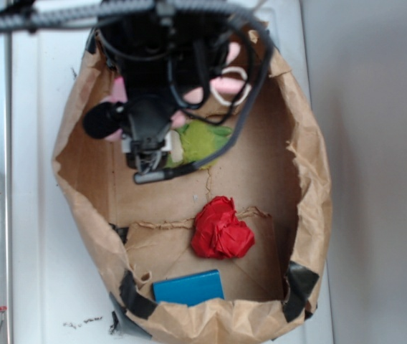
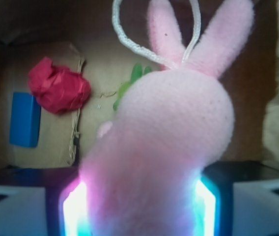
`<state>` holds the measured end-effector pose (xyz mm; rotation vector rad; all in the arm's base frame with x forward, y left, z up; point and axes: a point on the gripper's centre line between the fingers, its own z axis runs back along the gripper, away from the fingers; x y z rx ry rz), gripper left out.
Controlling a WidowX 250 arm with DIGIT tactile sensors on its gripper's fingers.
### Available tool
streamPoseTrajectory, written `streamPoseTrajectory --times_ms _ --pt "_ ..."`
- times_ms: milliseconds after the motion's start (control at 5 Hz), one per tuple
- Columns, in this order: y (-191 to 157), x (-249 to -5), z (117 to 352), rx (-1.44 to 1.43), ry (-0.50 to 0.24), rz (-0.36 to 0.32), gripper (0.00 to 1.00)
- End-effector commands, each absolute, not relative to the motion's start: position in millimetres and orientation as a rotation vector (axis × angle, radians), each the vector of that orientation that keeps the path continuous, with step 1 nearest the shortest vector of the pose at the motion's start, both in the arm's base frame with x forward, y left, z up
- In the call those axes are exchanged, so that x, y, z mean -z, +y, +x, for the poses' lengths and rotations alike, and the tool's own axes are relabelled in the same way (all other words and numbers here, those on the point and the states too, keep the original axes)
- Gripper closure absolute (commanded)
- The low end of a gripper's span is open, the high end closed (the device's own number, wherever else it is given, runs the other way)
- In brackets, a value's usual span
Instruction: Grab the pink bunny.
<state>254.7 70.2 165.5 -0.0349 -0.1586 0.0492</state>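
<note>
The pink bunny [image 2: 171, 132] fills the wrist view, its body squeezed between the two glowing pads [image 2: 73, 206] of my gripper [image 2: 139, 209]. Its long ears and white loop cord [image 2: 129, 42] point away from the camera. In the exterior view only bits of the pink bunny [image 1: 226, 84] and the white loop show behind the black arm, at the far end of the brown paper bag. My gripper [image 1: 146, 147] is mostly hidden there under the arm and cables. The jaws are shut on the bunny's body.
The brown paper bag [image 1: 311, 165] has tall crumpled walls all round. Inside lie a green plush frog [image 1: 205, 140] just beside the bunny, a red paper wad [image 1: 221, 229] mid-bag, and a blue block [image 1: 189, 288] at the near end. Black cables hang over the bag.
</note>
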Motion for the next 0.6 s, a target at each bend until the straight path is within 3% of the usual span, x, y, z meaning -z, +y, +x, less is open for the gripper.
streamPoseTrajectory --times_ms 0,400 --pt "42.9 -184.1 271.2 -0.022 -0.223 -0.003 1.00" --pt "41.3 -182.4 268.8 -0.015 -0.223 -0.056 1.00"
